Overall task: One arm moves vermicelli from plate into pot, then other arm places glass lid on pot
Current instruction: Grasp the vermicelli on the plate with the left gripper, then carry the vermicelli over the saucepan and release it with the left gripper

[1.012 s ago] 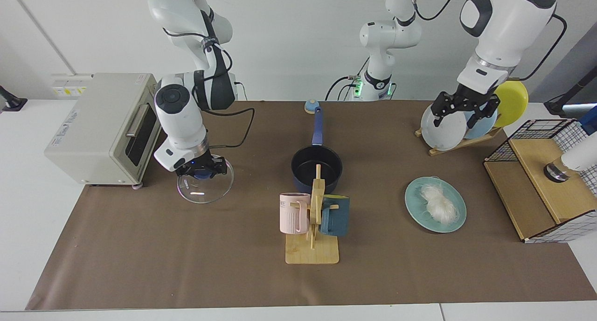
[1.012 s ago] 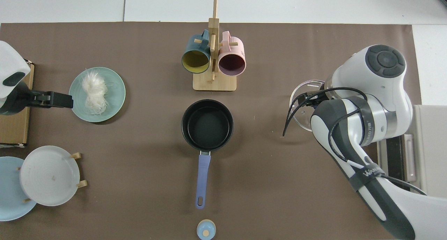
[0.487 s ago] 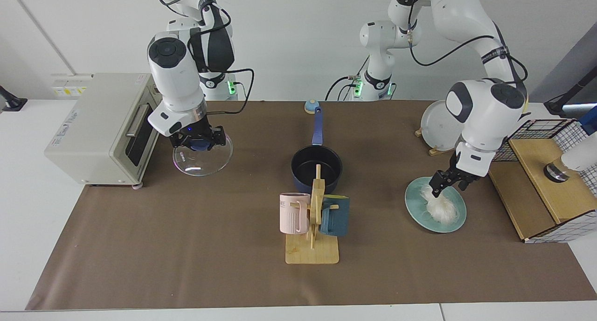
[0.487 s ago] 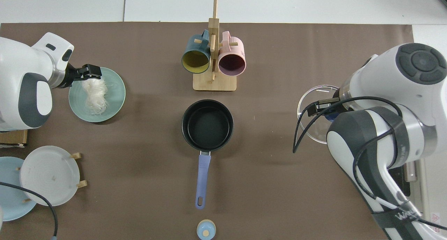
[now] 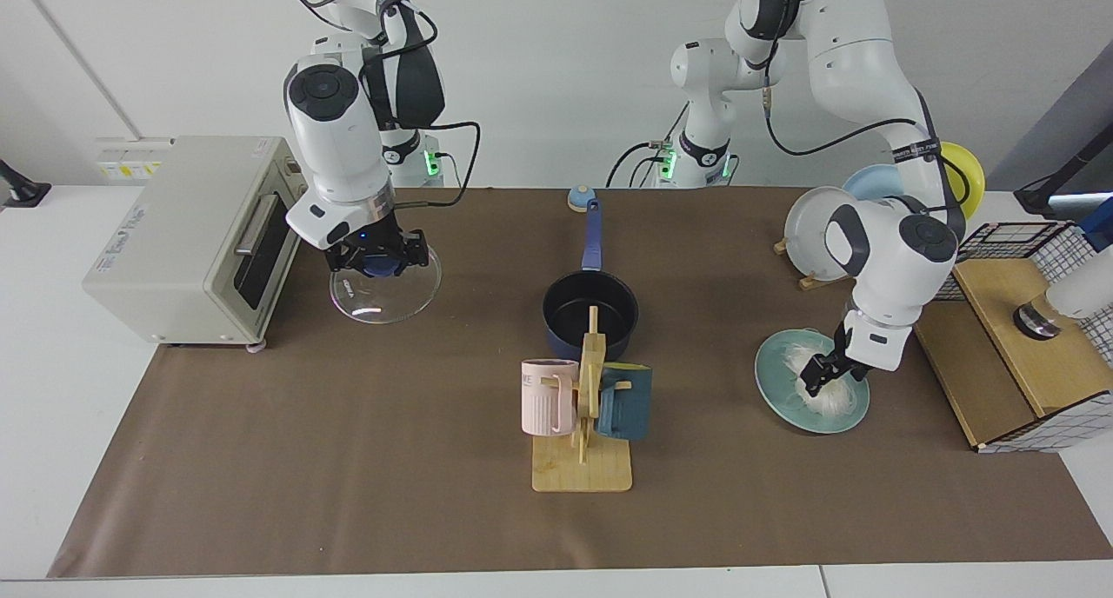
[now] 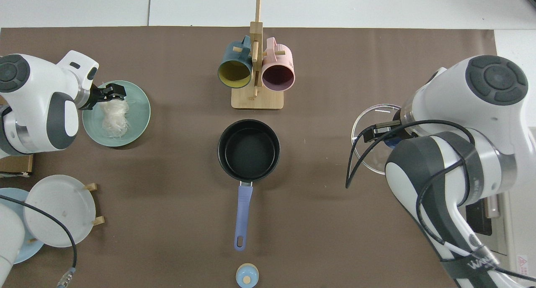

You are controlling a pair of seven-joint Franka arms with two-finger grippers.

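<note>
The left hand point(image 5: 832, 373) is down on the pale teal plate point(image 5: 780, 394), its fingers set into the near end of the vermicelli point(image 5: 826, 389); from above the fingers point(image 6: 114, 91) straddle the top of the white tangle point(image 6: 114, 117), but whether they have closed on the strands cannot be told. The plate sits on the bench point(image 5: 348, 459), well apart from the pot point(image 5: 590, 313), which stands empty at the middle with its long blue handle pointing toward the arms' bases.

The right hand point(image 5: 376, 260) grips the blue knob of the glass lid point(image 5: 387, 289), holding it near the toaster oven point(image 5: 187, 237), well clear of the bench, and waits there.

The vermicelli looks very light, soft and springy, with loose strands that would trail or snag on the plate's rim. A pinch deep through the thick middle of the bundle should carry more of it than a nip at the end. The lid is stiff, smooth and breakable, so the knob is the sound place to hold it.

A mug rack point(image 5: 584, 407) stands near the pot.
</note>
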